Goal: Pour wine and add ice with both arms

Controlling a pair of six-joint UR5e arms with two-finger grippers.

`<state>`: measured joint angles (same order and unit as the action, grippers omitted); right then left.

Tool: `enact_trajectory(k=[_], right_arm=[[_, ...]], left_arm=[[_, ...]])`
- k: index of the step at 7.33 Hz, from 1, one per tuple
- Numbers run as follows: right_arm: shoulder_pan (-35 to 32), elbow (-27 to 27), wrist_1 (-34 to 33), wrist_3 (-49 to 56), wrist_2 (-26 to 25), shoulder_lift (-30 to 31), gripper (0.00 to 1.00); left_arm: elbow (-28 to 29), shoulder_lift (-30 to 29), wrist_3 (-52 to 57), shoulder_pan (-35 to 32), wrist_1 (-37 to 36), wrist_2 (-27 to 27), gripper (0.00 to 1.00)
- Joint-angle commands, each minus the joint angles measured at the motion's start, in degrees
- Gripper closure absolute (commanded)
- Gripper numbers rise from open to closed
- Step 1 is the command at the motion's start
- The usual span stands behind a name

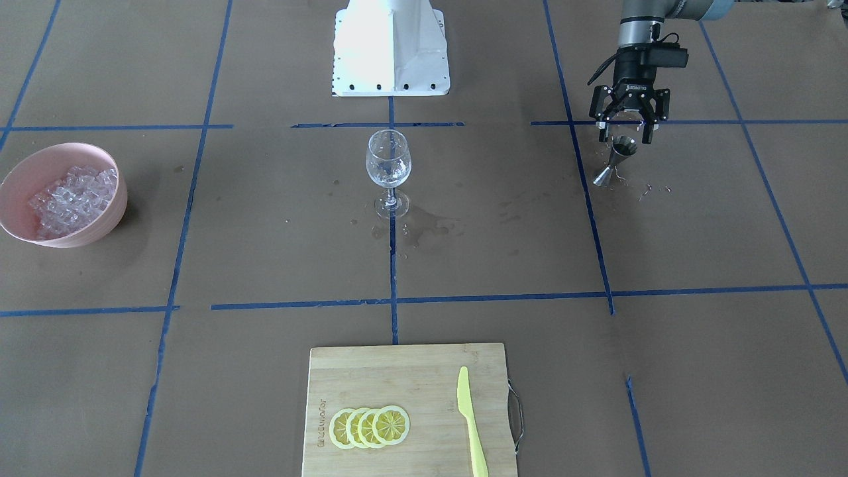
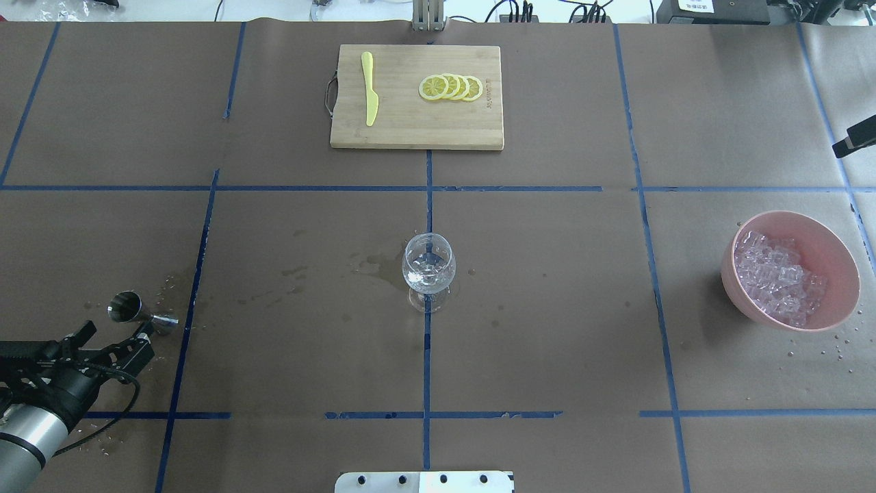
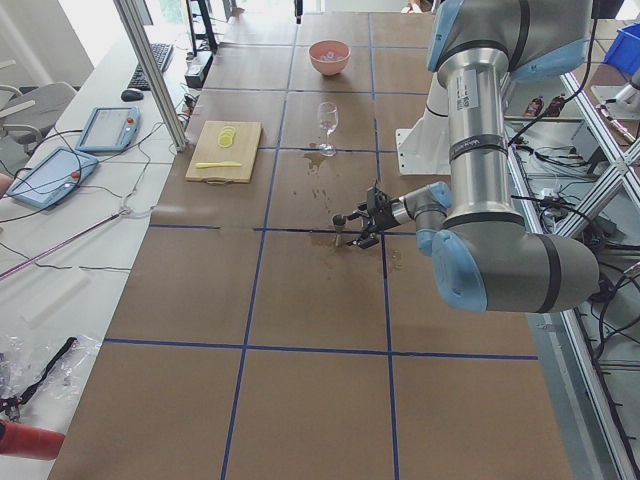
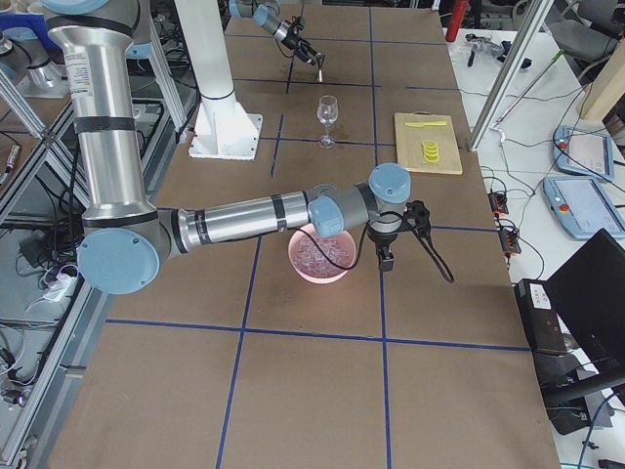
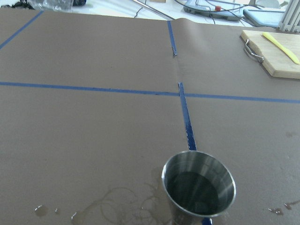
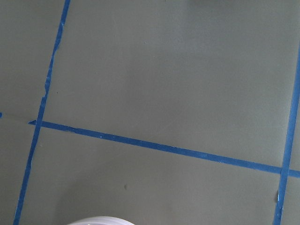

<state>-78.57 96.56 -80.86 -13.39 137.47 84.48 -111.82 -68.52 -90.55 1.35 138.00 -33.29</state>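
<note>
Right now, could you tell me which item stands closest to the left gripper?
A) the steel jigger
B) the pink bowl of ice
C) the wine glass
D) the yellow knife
A: the steel jigger stands just ahead of the open left gripper.

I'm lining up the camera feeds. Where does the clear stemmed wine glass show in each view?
Exterior front-facing: clear stemmed wine glass, centre, upper half.
Overhead exterior: glass at centre.
Exterior left: glass, upper middle.
Exterior right: glass, upper middle.
Left wrist-mounted: not in it.
Right wrist-mounted: not in it.
Shared landmark: the bamboo cutting board, in every view but the right wrist's.
</note>
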Motion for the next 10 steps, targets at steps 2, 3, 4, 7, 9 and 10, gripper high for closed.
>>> enact_trajectory(k=[2, 3, 4, 7, 9, 10], right_arm=[[0.0, -0.1, 0.0, 0.0, 0.0, 0.4, 0.0], [0.0, 0.0, 0.0, 0.0, 0.0, 0.4, 0.0], [0.0, 0.0, 0.0, -0.1, 0.0, 0.4, 0.0], [0.0, -0.1, 0.0, -0.1, 0.0, 0.6, 0.0], [0.0, 0.0, 0.0, -0.1, 0.1, 0.7, 0.0], [0.0, 0.1, 0.0, -0.1, 0.1, 0.8, 0.0]], left_arm=[[2.9, -2.8, 3.1, 0.0, -0.1, 4.0, 0.01], [4.8, -3.6, 3.2, 0.0, -0.1, 4.7, 0.02], [6.8, -5.9, 3.5, 0.0, -0.1, 5.8, 0.04], [9.4, -7.9, 3.5, 0.0, -0.1, 5.8, 0.39], [9.0, -7.9, 3.5, -0.2, -0.1, 5.8, 0.58], [8.9, -7.9, 3.5, -0.3, -0.1, 5.8, 0.58]])
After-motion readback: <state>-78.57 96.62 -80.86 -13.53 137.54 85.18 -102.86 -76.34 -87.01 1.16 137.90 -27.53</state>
